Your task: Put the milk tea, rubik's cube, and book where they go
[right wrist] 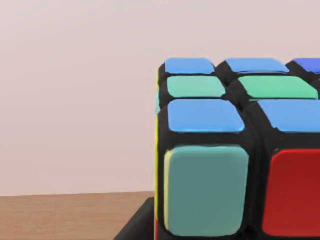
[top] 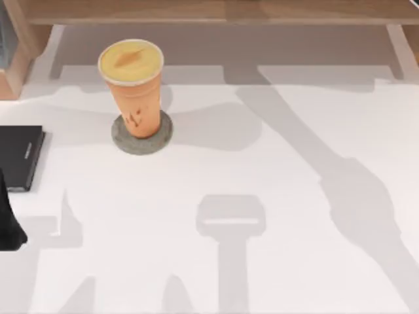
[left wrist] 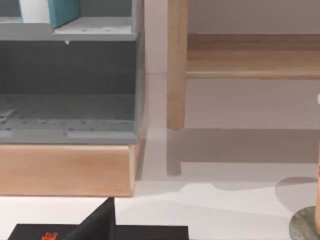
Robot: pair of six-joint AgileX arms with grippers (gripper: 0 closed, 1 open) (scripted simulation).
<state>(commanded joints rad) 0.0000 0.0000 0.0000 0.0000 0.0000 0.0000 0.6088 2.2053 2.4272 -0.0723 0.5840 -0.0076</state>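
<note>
At the table's left edge the left gripper (top: 10, 226) is hanging by a black book (top: 19, 156); I cannot tell its grip. The book (left wrist: 64, 11) is sitting in front of a grey shelf (left wrist: 90, 32). The milk tea (top: 133, 85) is standing on its coaster (top: 141, 136), open tabletop rightward. The rubik's cube (right wrist: 235, 150) is looming before the right wrist camera above a wooden surface (right wrist: 70, 215).

A round grey coaster (top: 141, 136) lies on the white bench (top: 275, 170), toward its rear left part. At the bench's left edge rests a thin flat black book (top: 19, 156), well apart from the coaster. In the left wrist view a grey shelf unit (left wrist: 70, 90) sits on a light wooden base (left wrist: 67, 170), just beside an upright wooden post (left wrist: 176, 65) that carries a wooden shelf board (left wrist: 252, 57).
</note>
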